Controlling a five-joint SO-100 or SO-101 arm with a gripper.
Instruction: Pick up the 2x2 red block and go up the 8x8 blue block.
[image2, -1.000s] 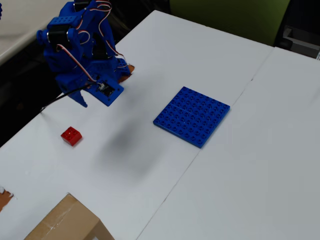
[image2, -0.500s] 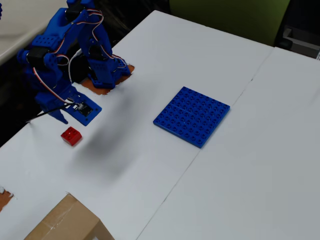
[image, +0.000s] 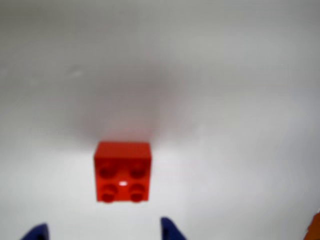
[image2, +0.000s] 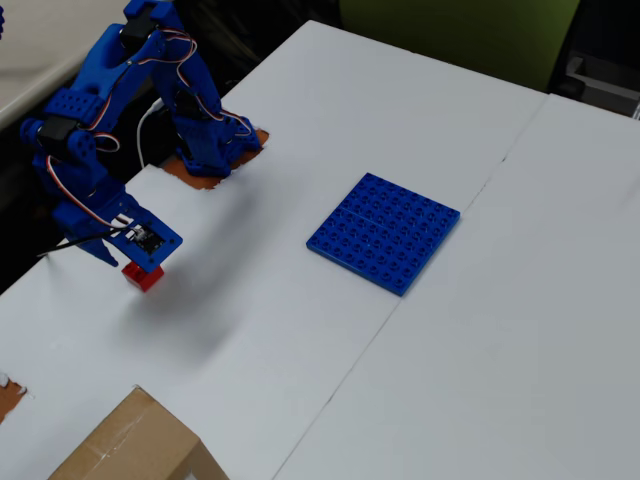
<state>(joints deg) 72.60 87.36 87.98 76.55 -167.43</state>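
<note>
gripper (image: 102, 232) fingers apart at wrist view's bottom edge; 2x2 red block (image: 123, 171) just above, untouched; 8x8 blue block (image2: 384, 232) mid-frame overhead.

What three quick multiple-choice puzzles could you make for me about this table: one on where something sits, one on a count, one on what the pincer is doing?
1. Where is the red block in the overhead view?
A. On the blue plate
B. On the white table, partly under the arm's head
C. On the cardboard box

2. How many studs top the red block in the wrist view?
A. Two
B. Four
C. Eight

3. What is the pincer doing?
A. Open, block not yet between its tips
B. Clamped on the block
C. Carrying the plate

Answers: 1 B, the blue plate lies bare, well to the right; 2 B, four studs show; 3 A, both blue tips stand apart below the block.
</note>
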